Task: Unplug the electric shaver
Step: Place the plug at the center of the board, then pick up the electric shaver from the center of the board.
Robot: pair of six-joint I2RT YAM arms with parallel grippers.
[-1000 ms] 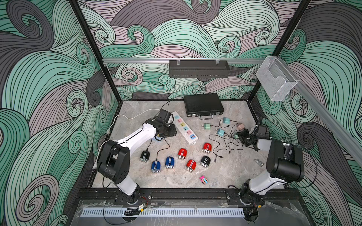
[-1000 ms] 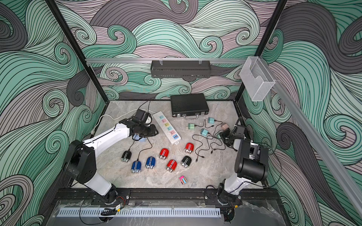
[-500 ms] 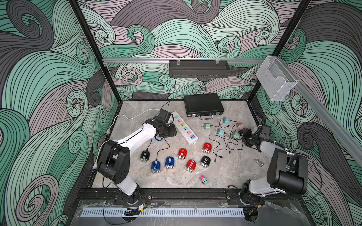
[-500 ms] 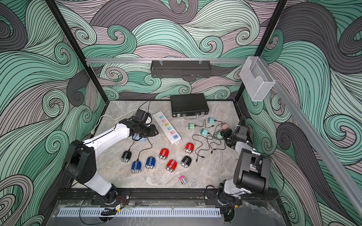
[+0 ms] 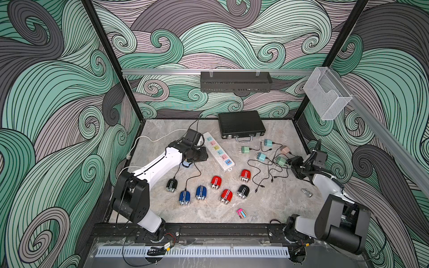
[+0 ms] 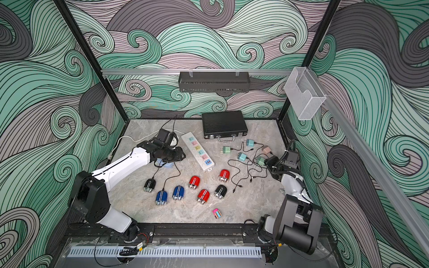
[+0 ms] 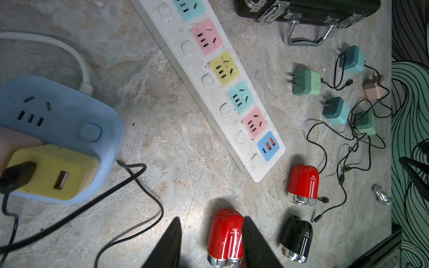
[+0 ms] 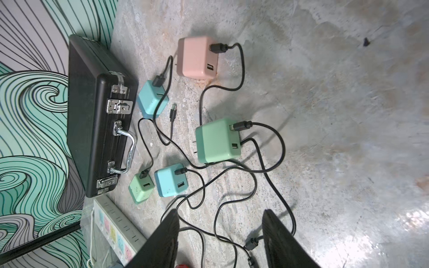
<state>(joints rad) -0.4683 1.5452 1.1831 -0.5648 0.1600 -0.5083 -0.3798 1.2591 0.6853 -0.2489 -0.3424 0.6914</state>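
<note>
Your left gripper (image 7: 211, 220), slightly parted and empty, hovers near the yellow charger (image 7: 69, 176); the right gripper (image 8: 220, 212) gapes empty. You probably grip the charger and pull next.

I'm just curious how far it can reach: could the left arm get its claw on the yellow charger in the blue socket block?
Probably yes. The left claw hovers open close by the yellow charger, whose top is uncovered in the blue socket block; a pink charger and thin black cords lie nearby.
</note>
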